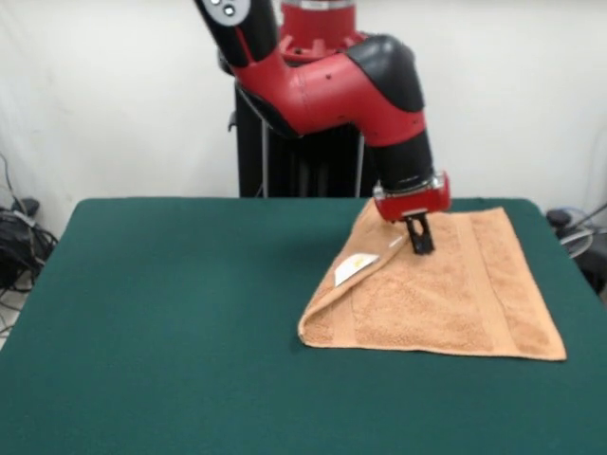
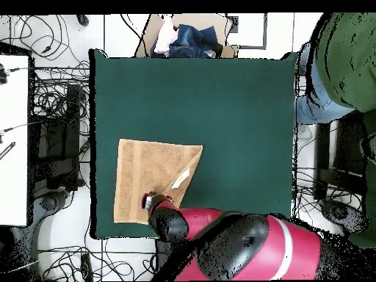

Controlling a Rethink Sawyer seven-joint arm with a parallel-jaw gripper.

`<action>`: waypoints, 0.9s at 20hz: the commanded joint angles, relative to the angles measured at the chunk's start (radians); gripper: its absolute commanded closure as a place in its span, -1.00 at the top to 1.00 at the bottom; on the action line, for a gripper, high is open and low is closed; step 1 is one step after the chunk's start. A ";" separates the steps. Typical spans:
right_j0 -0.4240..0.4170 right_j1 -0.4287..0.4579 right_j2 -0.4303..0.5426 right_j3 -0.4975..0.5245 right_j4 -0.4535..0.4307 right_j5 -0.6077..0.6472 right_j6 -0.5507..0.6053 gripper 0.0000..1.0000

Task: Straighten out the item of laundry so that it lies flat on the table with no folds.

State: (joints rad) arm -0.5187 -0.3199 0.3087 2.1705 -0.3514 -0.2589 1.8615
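A: Where is the claw [image 1: 420,239]?
B: Down on the towel [image 1: 455,294], near its far edge; its tips appear together, though whether cloth is pinched cannot be told.
A: And the towel?
B: At one side of the tabletop [image 1: 171,313], one corner folded over, white label [image 1: 354,268] showing.

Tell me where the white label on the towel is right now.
In the front view the white label lies on the folded-over left corner of the towel, just left of and below the tool, on the right half of the table.
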 commanded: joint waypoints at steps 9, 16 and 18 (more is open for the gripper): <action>-0.078 -0.047 0.037 -0.076 -0.022 0.267 0.039 -1.00; -0.144 -0.026 0.051 -0.107 -0.071 0.303 -0.001 -1.00; -0.175 -0.034 0.065 -0.111 -0.080 0.337 -0.021 -1.00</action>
State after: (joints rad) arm -0.6409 -0.3601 0.3088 2.1684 -0.3843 -0.0386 1.8615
